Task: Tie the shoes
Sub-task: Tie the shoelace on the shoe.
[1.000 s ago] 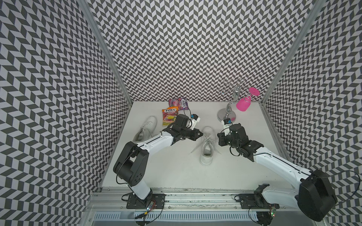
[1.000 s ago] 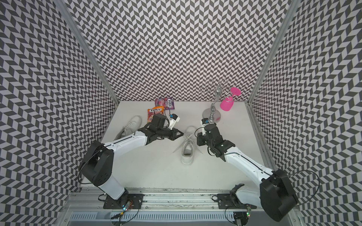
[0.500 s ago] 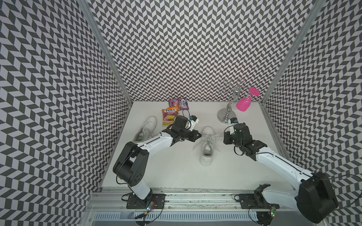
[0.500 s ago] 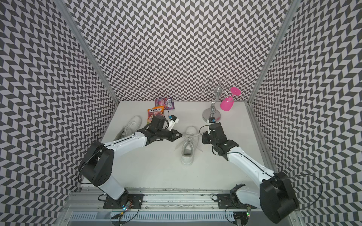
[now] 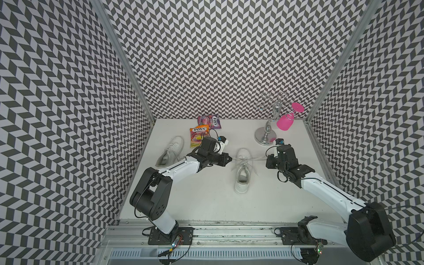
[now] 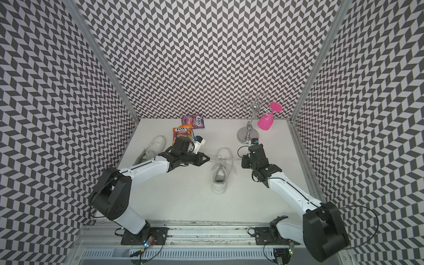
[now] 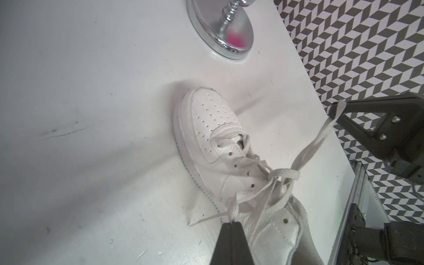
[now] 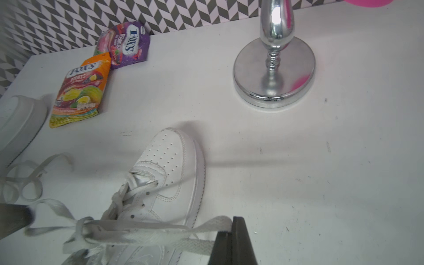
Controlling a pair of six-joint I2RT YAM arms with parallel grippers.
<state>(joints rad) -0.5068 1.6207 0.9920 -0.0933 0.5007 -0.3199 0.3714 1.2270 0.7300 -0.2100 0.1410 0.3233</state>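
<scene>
One white shoe (image 5: 242, 171) (image 6: 220, 171) stands mid-table, toe toward the back wall. Its laces cross in a knot (image 5: 243, 160) over the tongue and stretch out to both sides. My left gripper (image 5: 229, 159) (image 7: 232, 223) is just left of the shoe, shut on a lace (image 7: 234, 206). My right gripper (image 5: 267, 159) (image 8: 229, 228) is to the shoe's right, shut on the other lace (image 8: 215, 223), which runs taut to the knot. The second shoe (image 5: 171, 150) (image 6: 152, 149) lies at the left near the wall, its laces loose (image 8: 27, 181).
Two candy bags (image 5: 198, 137) (image 5: 210, 121) lie at the back behind my left arm. A silver stand (image 5: 265, 135) with a hanging pink glass (image 5: 284, 122) is at the back right, close to my right wrist. Patterned walls enclose three sides.
Both grippers have pulled apart, the right one further to the right and the left one slightly left. The laces between them have drawn straight and the knot has tightened.
</scene>
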